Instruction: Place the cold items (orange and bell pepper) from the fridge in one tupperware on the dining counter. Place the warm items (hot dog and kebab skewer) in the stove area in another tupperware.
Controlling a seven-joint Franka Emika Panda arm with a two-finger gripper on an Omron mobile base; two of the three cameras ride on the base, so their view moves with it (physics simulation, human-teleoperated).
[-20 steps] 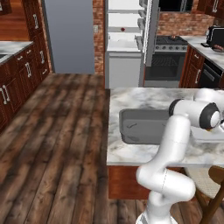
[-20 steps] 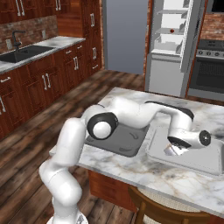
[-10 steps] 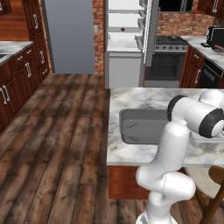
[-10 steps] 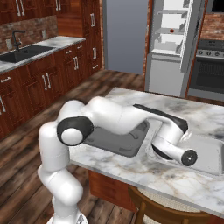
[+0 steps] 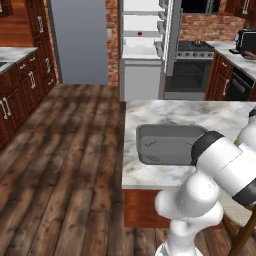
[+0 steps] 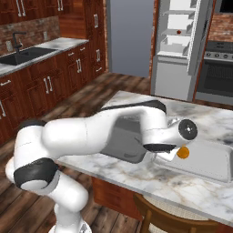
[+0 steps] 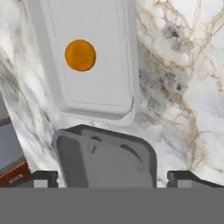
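The arm is built of thick, rounded white links with a smooth, glossy shell. Dark grey to black bands are set at the joints. A round dark cap with a small white centre is seen at the wrist. The two fingertips are small, dark and blocky. No cables or markings can be made out.
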